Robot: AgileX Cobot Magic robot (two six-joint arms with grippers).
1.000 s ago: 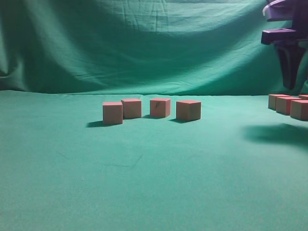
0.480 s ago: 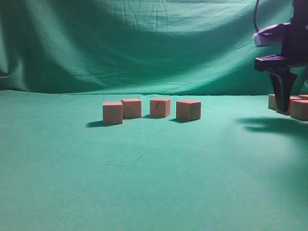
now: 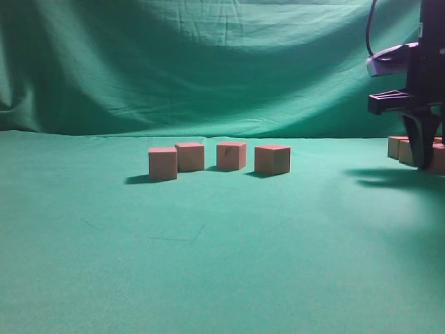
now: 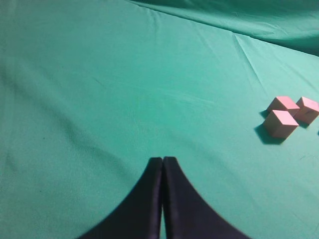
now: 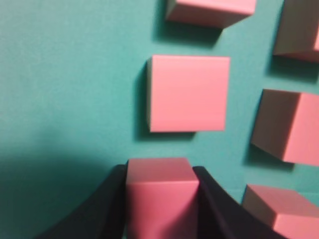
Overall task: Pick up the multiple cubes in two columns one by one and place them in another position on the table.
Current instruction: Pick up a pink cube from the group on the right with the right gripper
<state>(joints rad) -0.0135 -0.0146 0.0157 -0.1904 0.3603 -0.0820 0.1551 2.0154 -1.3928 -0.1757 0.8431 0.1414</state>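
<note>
Several cubes stand in a loose row mid-table (image 3: 162, 163) (image 3: 272, 158). More cubes (image 3: 398, 146) sit at the right edge, partly hidden by my right gripper (image 3: 423, 158), which reaches down among them. In the right wrist view my right gripper (image 5: 159, 170) is shut on a pink cube (image 5: 159, 196), a dark finger pressed against each side. Another cube (image 5: 188, 93) lies just ahead of it. My left gripper (image 4: 163, 160) is shut and empty above bare green table (image 4: 124, 99), with three cubes (image 4: 280, 123) to its right.
Further cubes crowd close to the gripped one on the right (image 5: 286, 127) (image 5: 276, 209) and ahead (image 5: 209, 10). The green backdrop curtain (image 3: 208, 62) hangs behind the table. A purple part of the right arm (image 3: 389, 62) and a cable hang above the right group.
My right gripper has come down from above onto the right group of cubes, shifted slightly right, and its fingers have closed in on one cube. The middle row has not moved.
</note>
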